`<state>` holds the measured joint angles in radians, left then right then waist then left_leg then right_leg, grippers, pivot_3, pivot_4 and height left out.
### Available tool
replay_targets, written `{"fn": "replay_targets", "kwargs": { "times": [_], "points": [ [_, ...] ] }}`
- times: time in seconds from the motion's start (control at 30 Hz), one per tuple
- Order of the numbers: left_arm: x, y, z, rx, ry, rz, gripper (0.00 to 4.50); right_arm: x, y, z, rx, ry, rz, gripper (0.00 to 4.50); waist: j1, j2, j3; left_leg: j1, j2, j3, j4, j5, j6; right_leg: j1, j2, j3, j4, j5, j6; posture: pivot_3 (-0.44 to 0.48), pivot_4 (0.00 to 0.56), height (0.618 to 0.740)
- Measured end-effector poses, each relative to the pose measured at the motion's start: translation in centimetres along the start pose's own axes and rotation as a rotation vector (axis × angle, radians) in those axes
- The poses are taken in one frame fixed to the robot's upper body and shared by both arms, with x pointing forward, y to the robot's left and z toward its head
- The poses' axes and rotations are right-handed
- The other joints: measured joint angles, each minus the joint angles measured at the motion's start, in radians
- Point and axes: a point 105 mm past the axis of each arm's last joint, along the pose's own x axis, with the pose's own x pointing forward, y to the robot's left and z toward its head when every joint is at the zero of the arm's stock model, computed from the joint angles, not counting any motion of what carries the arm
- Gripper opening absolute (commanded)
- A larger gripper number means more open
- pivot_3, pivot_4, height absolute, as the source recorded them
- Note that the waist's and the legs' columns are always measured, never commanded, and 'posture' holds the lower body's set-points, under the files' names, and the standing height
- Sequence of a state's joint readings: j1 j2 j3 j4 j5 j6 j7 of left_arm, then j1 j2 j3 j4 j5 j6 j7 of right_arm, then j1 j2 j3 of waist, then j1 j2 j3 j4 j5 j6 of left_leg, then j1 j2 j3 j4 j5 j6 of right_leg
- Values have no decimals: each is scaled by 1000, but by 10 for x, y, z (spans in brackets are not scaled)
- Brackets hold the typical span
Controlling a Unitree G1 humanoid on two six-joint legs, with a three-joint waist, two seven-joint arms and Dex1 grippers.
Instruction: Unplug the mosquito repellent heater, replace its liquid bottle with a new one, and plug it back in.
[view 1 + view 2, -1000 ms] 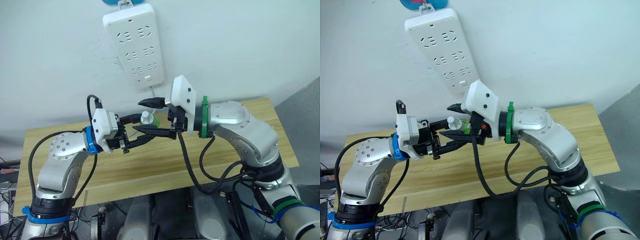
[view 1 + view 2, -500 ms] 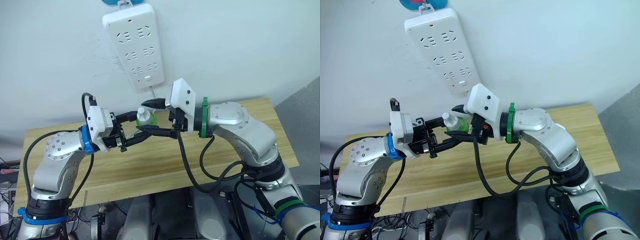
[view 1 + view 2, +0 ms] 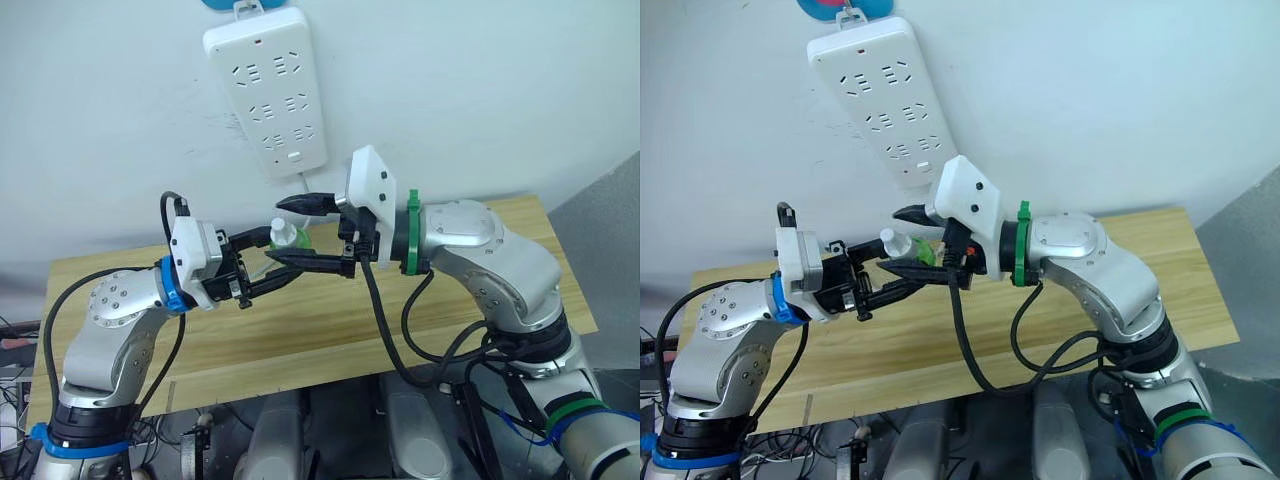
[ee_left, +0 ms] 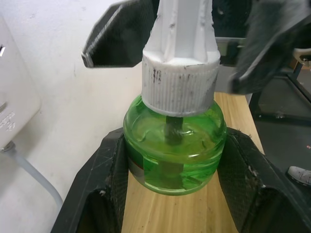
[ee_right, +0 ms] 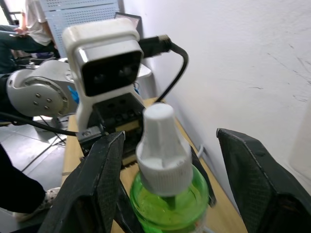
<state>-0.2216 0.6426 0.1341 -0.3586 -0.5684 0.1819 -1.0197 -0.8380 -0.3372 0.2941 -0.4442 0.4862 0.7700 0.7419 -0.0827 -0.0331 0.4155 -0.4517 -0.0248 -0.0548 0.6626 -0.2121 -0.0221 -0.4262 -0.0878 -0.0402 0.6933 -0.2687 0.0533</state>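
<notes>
Above the desk [image 3: 420, 300], between your two arms, the green liquid bottle [image 3: 285, 238] sits pinched in the left gripper [image 3: 262, 262]: in the left wrist view its black jaws press on both sides of the glass body, white cap up. Compared with a second ago, your left arm has drawn back slightly toward its own side and carried the bottle with it, while the right gripper [image 3: 300, 232] has stayed spread, one jaw above the cap and one below the glass, touching neither as far as you can see. In the right wrist view the cap stands in the gap between those open jaws. That reads as a handover or a cap grab not yet made: the bottle is still the left arm's alone. The power strip [image 3: 267, 88] on the wall hangs with nothing plugged in, so the unplugging looks done and the bottle swap is in hand.
</notes>
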Motion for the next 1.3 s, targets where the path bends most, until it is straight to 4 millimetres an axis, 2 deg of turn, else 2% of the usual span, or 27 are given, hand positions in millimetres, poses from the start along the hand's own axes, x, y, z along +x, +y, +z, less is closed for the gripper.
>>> {"fn": "replay_targets", "kwargs": {
  "times": [0.17, 0.33, 0.57, 1.17, 1.3],
  "points": [
    [0, -1, 1, 8, -6, -5, 2224, 4, 2, 4, -3, -15, 8, 3129, 0, 0, 0, 0, 0, 0, 0, 0, 0, 0, 0, 0, 0, 0, 0, -143, 337, 734],
    [-1, -2, -1, 0, -2, -13, 2224, 7, -5, -6, 3, 20, -22, 3129, 0, 0, 0, 0, 0, 0, 0, 0, 0, 0, 0, 0, 0, 0, 0, -138, 340, 734],
    [-3, -2, -4, -9, 6, -7, 2224, 8, -6, -8, -16, 26, -22, 3129, 0, 0, 0, 0, 0, 0, 0, 0, 0, 0, 0, 0, 0, 0, 0, -141, 341, 734],
    [-5, 1, -3, -16, 14, 5, 2224, -7, -8, -9, -37, 57, -15, 3129, 0, 0, 0, 0, 0, 0, 0, 0, 0, 0, 0, 0, 0, 0, 0, -155, 341, 734],
    [-5, 2, -2, -20, 6, 4, 2224, -15, -7, -1, -23, 23, -3, 3129, 0, 0, 0, 0, 0, 0, 0, 0, 0, 0, 0, 0, 0, 0, 0, -154, 340, 734]
  ]
}}
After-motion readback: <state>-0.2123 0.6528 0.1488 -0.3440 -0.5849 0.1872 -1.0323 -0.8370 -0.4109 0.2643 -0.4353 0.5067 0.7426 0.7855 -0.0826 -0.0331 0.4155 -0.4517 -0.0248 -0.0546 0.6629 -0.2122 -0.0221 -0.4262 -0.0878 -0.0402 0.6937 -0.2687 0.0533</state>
